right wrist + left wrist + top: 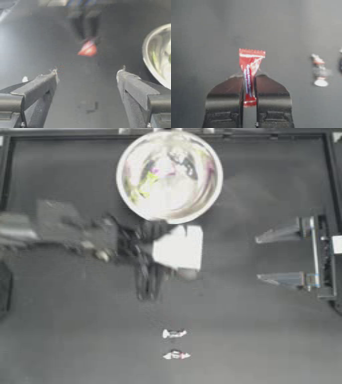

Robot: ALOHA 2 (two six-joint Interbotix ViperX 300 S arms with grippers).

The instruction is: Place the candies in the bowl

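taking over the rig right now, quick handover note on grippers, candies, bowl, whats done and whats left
Left gripper: shut on the red candy, held above the table just below the bowl in the top view.
Right gripper: open, holding nothing, parked at the right side of the table.
Bowl: at top centre; pink and yellow-green colours show inside, apparently two candies already in.
Two whitish candies lie on the table near the bottom centre.
Left to do: drop the red candy in the bowl, then fetch both whitish ones.
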